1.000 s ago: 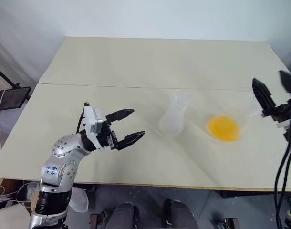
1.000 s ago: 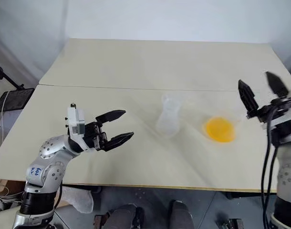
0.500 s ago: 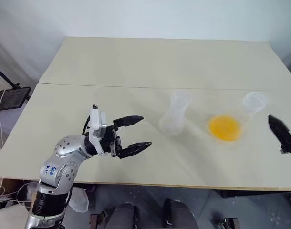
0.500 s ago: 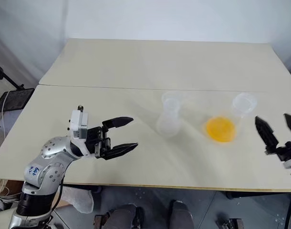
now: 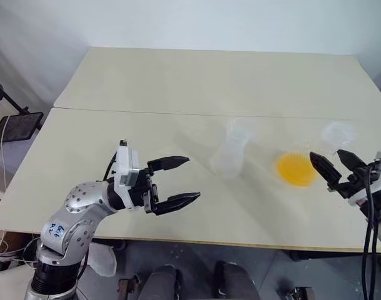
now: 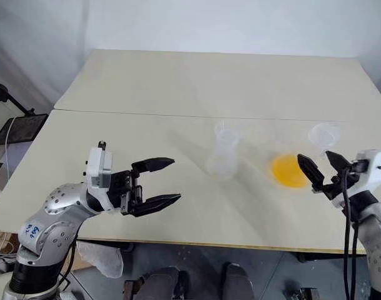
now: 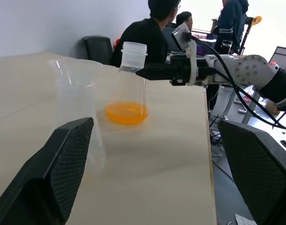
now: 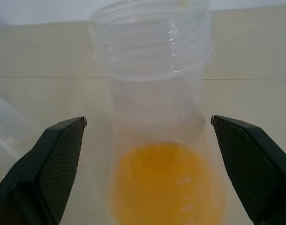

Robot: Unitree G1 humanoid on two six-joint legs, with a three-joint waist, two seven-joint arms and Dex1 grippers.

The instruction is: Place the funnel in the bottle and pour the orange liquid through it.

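Your right claw (image 6: 320, 170) is spread wide and level with the flask-shaped bottle (image 8: 157, 136), one finger either side but not touching it; the orange liquid (image 5: 295, 169) pools in its base on the bench (image 5: 197, 81). Your left claw (image 5: 181, 181) hangs spread and empty, well apart from the clear funnel (image 5: 230, 150) standing mid-bench.

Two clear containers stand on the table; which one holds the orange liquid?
The flask-shaped bottle with the threaded neck, in front of the right end effector; the orange liquid pools in its base. The other container looks empty.
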